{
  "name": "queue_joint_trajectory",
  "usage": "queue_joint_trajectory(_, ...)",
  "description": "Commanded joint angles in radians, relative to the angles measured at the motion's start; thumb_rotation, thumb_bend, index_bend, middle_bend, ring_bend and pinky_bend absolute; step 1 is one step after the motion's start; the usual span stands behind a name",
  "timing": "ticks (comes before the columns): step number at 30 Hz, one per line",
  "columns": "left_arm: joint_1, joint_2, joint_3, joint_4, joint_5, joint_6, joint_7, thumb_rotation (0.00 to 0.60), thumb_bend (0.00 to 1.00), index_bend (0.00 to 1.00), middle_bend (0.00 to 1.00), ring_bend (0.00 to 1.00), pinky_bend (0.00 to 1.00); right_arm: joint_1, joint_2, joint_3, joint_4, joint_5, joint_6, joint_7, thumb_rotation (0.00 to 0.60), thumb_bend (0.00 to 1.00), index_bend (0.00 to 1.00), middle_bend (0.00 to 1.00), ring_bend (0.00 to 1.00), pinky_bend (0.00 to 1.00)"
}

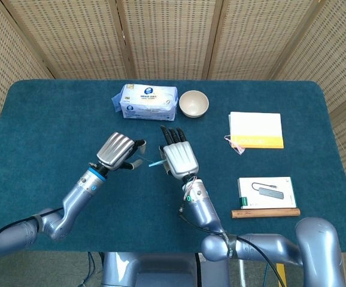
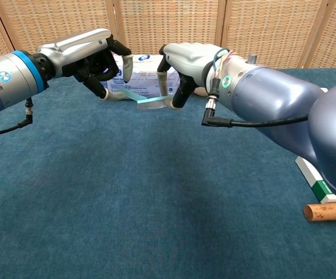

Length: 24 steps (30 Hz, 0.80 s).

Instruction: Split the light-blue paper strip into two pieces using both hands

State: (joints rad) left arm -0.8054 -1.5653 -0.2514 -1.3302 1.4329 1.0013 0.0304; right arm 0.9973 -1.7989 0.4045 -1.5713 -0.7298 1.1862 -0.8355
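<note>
The light-blue paper strip (image 2: pixel 146 100) hangs in the air above the blue tablecloth, in front of the tissue pack. My right hand (image 2: pixel 186 63) pinches its right end between thumb and fingers. My left hand (image 2: pixel 93 60) is at the strip's left end. Its thumb tip (image 2: pixel 112 96) sits just beside and below that end, with a fingertip (image 2: pixel 127 72) above it and a gap still showing between them. From the head view the strip (image 1: pixel 155 162) spans the short space between the left hand (image 1: pixel 117 152) and the right hand (image 1: pixel 178 158).
Behind the hands lie a tissue pack (image 1: pixel 146 101) and a small cream bowl (image 1: pixel 193 103). On the right are a white-and-yellow booklet (image 1: pixel 255 130), a white box with a cable picture (image 1: pixel 267 192) and a wooden stick (image 1: pixel 265 213).
</note>
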Motion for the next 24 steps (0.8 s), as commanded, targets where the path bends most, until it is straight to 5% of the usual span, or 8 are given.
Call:
queue_joint_trajectory(1,-0.006,-0.005,0.0,0.001,-0.01,-0.001,0.009,0.6,0.27,0.56,0.92,1.0,0.95,0.001,0.004,-0.002,-0.003,0.003,0.002,0.003,0.6,0.5,0.69,0.0,0.0,0.0)
queue_joint_trajectory(24,-0.03,-0.033,0.018,0.002,-0.043,0.012,0.085,0.6,0.47,0.71,0.92,1.0,0.95,0.008,0.038,-0.017,-0.035,0.012,0.019,0.025,0.6,0.52,0.69,0.0,0.0,0.0)
